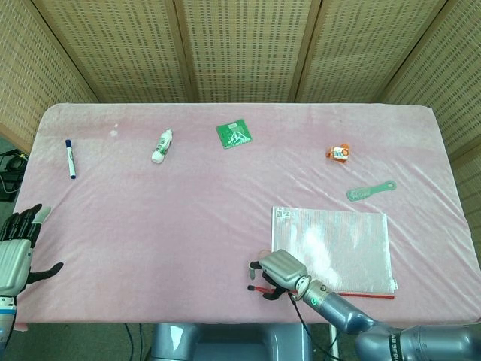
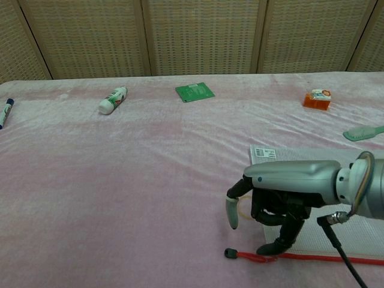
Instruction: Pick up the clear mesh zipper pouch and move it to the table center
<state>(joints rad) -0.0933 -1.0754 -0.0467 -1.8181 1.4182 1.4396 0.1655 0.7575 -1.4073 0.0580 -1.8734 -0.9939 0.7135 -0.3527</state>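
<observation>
The clear mesh zipper pouch (image 1: 334,242) lies flat at the table's near right, with a red zipper along its near edge and a white label (image 2: 266,153) at its far left corner. Its black zipper pull (image 2: 228,253) sticks out to the left. My right hand (image 1: 275,271) hangs over the pouch's near left corner, fingers apart and bent down; in the chest view this right hand (image 2: 273,207) has its thumb tip by the red zipper. It grips nothing. My left hand (image 1: 16,252) is open at the table's near left edge.
On the pink tablecloth (image 1: 188,218), along the far side, lie a blue marker (image 1: 69,158), a white glue bottle (image 1: 161,145), a green packet and an orange packet (image 1: 340,153). A green comb (image 1: 370,190) lies just beyond the pouch.
</observation>
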